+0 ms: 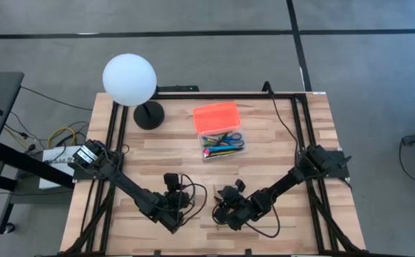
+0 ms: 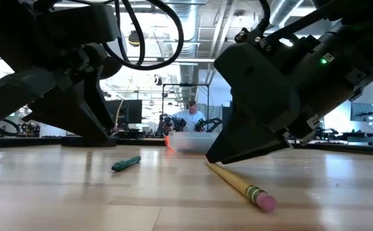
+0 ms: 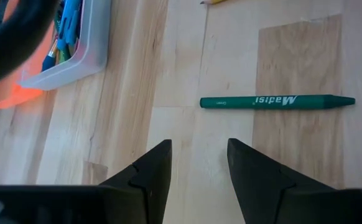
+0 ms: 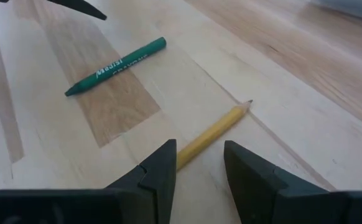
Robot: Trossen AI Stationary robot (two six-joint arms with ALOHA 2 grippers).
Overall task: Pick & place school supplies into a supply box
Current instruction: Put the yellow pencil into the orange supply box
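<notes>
The supply box (image 1: 222, 145) is a clear tray holding several pens and blue-handled scissors. Its orange lid (image 1: 216, 116) lies against its far side. A green crayon (image 3: 277, 101) lies flat on the table ahead of my open left gripper (image 3: 199, 144), untouched. A yellow pencil (image 4: 213, 132) with a pink eraser (image 2: 266, 203) lies flat beside the crayon (image 4: 116, 65). My right gripper (image 4: 199, 144) is open and low over the pencil, with one finger on each side of it. Both grippers (image 1: 175, 210) (image 1: 229, 208) sit near the table's near edge.
A white globe lamp (image 1: 129, 79) on a black base (image 1: 149, 114) stands at the far left. Black frame rails (image 1: 299, 135) run along the table's sides. Bare wood lies between the grippers and the box (image 2: 190, 141). A person shows in the room beyond.
</notes>
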